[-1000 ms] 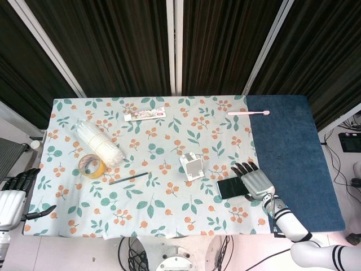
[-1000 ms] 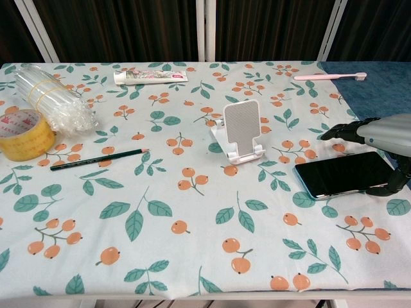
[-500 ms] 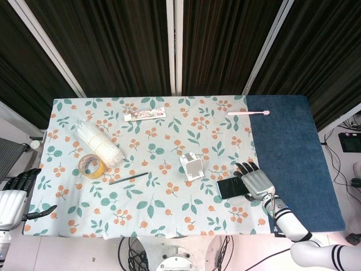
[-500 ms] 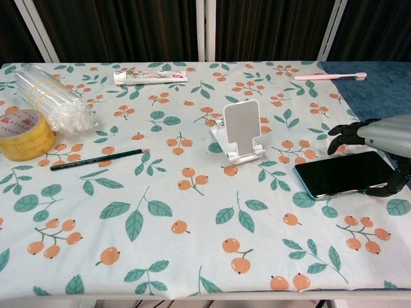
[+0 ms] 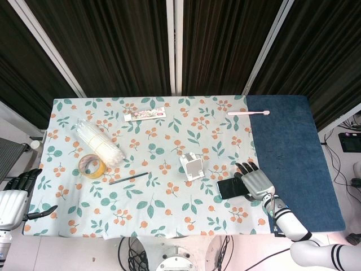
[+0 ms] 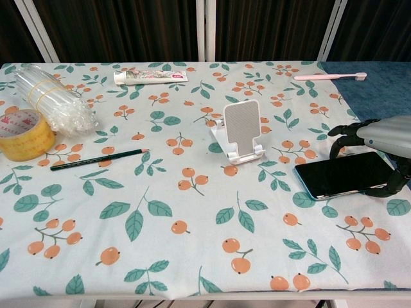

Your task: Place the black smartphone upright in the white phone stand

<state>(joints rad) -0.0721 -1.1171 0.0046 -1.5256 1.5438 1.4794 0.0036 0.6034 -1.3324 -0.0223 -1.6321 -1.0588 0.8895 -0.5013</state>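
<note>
- The black smartphone [image 5: 230, 188] lies flat on the desk [image 5: 169, 141].
- The right hand [image 5: 255, 180] rests over its right end.
- The white phone stand [image 5: 192, 166] sits just beside it.

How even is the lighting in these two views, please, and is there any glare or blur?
Head view: even, sharp overhead light, soft shadows, dark curtains behind the table. Chest view: sharp, with a pale reflection on the black smartphone screen and a faint shadow under the right robot hand; the white phone stand is not blown out.
</note>
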